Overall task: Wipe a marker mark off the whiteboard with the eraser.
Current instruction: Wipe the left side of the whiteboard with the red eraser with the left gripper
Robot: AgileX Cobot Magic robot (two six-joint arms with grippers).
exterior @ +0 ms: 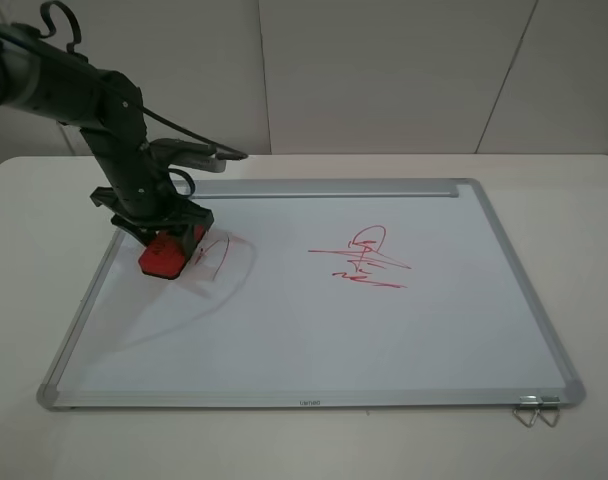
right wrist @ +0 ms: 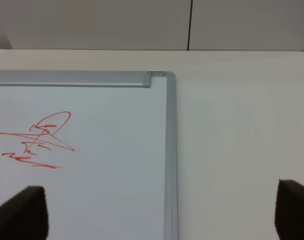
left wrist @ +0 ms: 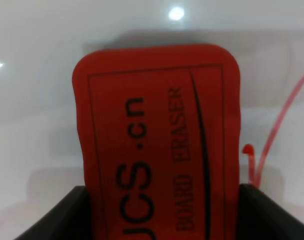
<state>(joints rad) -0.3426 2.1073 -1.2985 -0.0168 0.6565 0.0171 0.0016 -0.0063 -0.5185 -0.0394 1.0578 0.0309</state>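
The whiteboard [exterior: 314,330] lies flat on the table, its tray strip along the far edge. My left gripper [exterior: 170,232] is shut on the red eraser [exterior: 163,257], pressing it onto the board near the left frame. In the left wrist view the eraser [left wrist: 157,145] fills the middle between the black fingers [left wrist: 57,222]. The marker mark [exterior: 225,258] is partly under the eraser; its looping tail shows just to the right, and the left wrist view catches it as a thin red line, the mark [left wrist: 279,120]. My right gripper [right wrist: 157,217] is open, held up high, facing the board's right frame.
A denser red scribble [exterior: 366,258] crossed by horizontal strokes sits at the board's middle, also seen as the scribble [right wrist: 42,140] in the right wrist view. Two binder clips [exterior: 536,411] hang on the near right frame. White table [right wrist: 242,125] surrounds the board.
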